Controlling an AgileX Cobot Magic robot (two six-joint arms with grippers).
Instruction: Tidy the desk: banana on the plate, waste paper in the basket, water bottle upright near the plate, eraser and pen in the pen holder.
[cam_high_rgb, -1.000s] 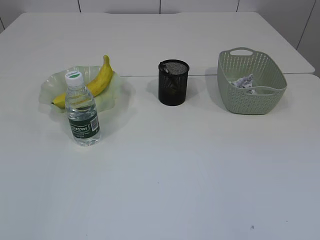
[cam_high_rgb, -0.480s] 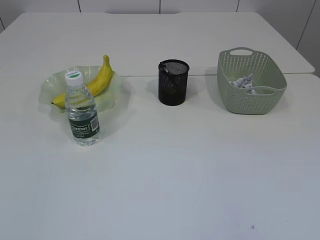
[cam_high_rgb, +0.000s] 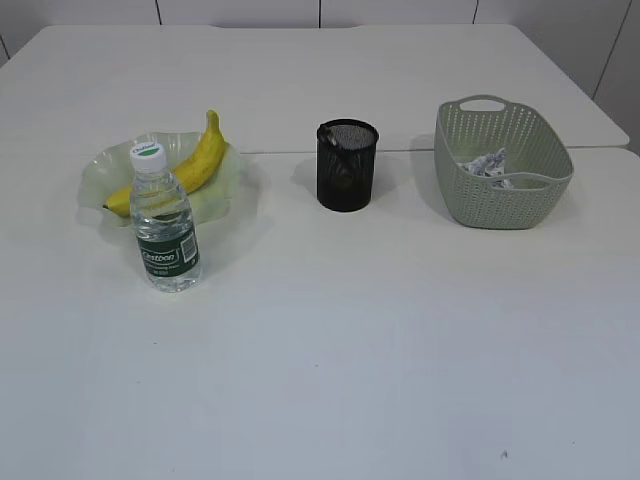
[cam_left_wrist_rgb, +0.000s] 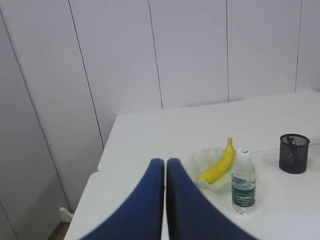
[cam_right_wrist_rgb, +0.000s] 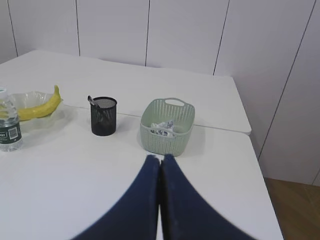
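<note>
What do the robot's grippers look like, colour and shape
Only the fingers show, in the wrist views. The left gripper has two smooth dark blue fingers, broad at the base and tapering to rounded tips. The right gripper looks the same. No cables or markings are visible.

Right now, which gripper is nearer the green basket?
Right. The right gripper hangs shut high up, well back from the basket. The left gripper, also shut, is high up on the left, short of the plate.

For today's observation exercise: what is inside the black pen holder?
A dark pen leans inside the pen holder. The mesh wall hides the bottom, so no eraser can be seen.
</note>
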